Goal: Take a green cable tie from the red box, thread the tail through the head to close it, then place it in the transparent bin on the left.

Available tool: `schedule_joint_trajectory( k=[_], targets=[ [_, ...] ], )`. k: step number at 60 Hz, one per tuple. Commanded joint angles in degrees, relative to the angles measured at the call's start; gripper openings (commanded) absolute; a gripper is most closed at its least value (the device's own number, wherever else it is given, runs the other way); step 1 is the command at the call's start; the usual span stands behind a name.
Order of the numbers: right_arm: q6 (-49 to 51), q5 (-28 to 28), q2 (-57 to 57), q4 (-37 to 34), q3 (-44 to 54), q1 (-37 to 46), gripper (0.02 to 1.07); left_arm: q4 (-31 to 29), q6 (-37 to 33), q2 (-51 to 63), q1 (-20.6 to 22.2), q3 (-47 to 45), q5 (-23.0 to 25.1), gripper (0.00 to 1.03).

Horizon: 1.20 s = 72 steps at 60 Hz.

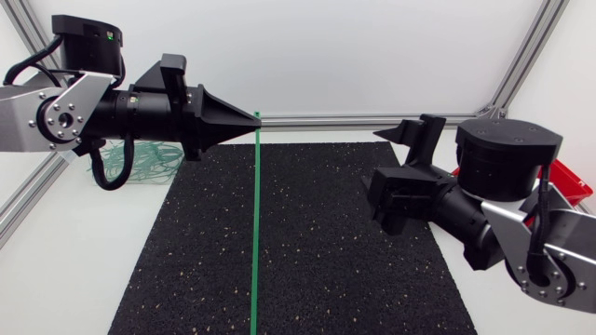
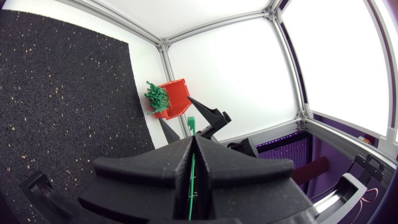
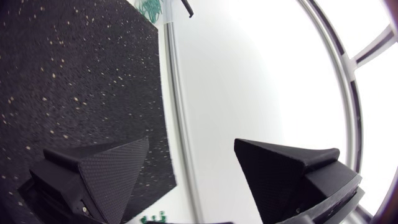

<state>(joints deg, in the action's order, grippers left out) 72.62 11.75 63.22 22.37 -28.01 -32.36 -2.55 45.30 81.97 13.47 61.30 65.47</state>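
My left gripper (image 1: 253, 120) is shut on a long green cable tie (image 1: 255, 233) near its head, and the tail hangs straight down over the black mat (image 1: 317, 270). In the left wrist view the tie (image 2: 191, 168) runs between the closed fingers, its head poking out ahead of the tips. My right gripper (image 1: 386, 177) is open and empty, to the right of the tie and apart from it; its fingers (image 3: 106, 168) stand wide. The red box (image 2: 177, 99) with green ties sits at the far right, partly hidden behind my right arm (image 1: 568, 181).
The transparent bin (image 1: 140, 160) holding green ties stands at the back left, under my left arm. Aluminium frame posts (image 1: 521, 65) run along the back and sides of the table. White table surface (image 1: 56, 279) borders the mat on both sides.
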Motion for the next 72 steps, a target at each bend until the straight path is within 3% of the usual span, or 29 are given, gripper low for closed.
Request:
schedule_joint_trajectory(
  k=[1, 8, 12, 14, 20, 26, 32, 38, 46, 72],
  targets=[
    [12.4, -0.9, 3.4, 7.3, 3.1, 1.0, 1.03, 0.4, 2.6, 2.2, -1.2, 1.9, 1.5, 0.04],
    [14.7, -7.1, 4.5, 9.2, 3.6, 1.0, 1.03, 1.6, 1.3, 5.9, -2.0, 2.9, 3.6, 0.04],
    [16.8, -20.8, 4.4, 12.2, 5.4, 4.3, 1.03, 1.6, -0.6, 8.2, -2.5, 4.0, 4.0, 0.04],
    [19.7, -35.8, 3.8, 12.2, 6.1, 9.2, 1.03, 1.6, -1.9, 9.3, -2.8, 4.6, 4.3, 0.04],
    [22.6, -37.6, 7.4, 16.0, 6.3, 8.7, 1.04, 1.5, -5.3, 11.6, -2.9, 5.5, 4.2, 0.04],
    [24.2, -46.6, 10.2, 22.3, 7.6, 8.6, 1.04, 1.5, -7.8, 13.8, -2.8, 6.3, 4.4, 0.04],
    [25.6, -46.6, 14.5, 29.1, 7.6, 7.0, 1.04, 1.4, -8.3, 16.6, -2.3, 8.1, 4.8, 0.04],
    [39.3, -45.8, 17.0, 31.1, 9.1, 4.9, 1.03, 1.4, -8.6, 18.7, -2.0, 10.2, 4.8, 0.04],
    [41.3, -45.3, 20.5, 34.7, 10.1, 1.2, 1.03, 1.1, -8.6, 20.9, -1.7, 12.8, 4.8, 0.04],
    [42.9, -44.4, 20.8, 33.4, 10.0, -9.2, 1.02, 0.5, -9.4, 24.5, -2.3, 16.6, 4.8, 0.04]
  ],
)
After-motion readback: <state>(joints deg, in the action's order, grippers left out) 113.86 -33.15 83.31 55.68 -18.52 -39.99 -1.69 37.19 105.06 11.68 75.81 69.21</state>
